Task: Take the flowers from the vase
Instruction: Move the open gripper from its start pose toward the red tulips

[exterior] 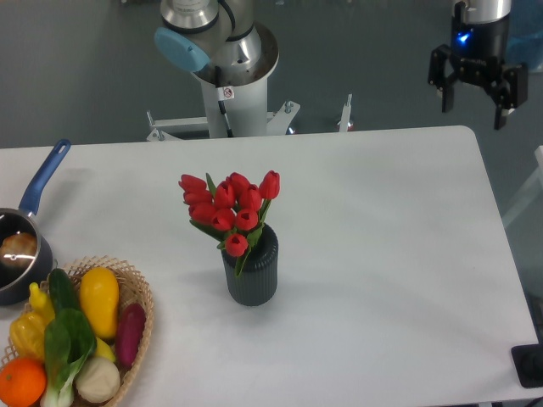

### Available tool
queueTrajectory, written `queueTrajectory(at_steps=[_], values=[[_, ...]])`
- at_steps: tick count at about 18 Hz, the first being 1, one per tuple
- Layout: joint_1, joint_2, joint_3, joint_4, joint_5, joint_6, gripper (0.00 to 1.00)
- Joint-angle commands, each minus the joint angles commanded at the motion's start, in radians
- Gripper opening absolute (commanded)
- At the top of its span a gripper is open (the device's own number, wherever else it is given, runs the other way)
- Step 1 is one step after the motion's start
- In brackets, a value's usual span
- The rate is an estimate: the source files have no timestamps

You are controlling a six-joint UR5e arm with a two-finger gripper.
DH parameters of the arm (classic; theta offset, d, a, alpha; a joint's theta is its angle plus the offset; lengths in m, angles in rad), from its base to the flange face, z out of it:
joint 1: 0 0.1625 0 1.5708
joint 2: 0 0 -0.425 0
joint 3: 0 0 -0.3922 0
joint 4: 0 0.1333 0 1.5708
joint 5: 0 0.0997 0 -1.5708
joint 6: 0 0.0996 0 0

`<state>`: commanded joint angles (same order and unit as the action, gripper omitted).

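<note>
Flowers [229,208] standing in vase [251,270] mid-table, buds leaning left above the rim. Gripper [477,100] hanging far right, jaws apart, empty, well away from the bunch. Risks: closing on soft buds instead of stems and crushing them; dragging the light vase up or tipping it toward basket [140,292] and saucepan [25,246] at near left.

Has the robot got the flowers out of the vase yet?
Not yet. Nothing looks done: the flowers stand in the vase in the middle of the table. The gripper is open and empty, up high near the table's far right corner, away from them. It has yet to move over, grab the flowers and lift them out.
</note>
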<state>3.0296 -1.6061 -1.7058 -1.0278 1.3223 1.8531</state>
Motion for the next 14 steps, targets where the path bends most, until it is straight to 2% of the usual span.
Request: queueTrajectory(at_steps=[14], values=[[-0.038, -0.005, 0.000, 0.003, -0.031, 0.000, 1.00]])
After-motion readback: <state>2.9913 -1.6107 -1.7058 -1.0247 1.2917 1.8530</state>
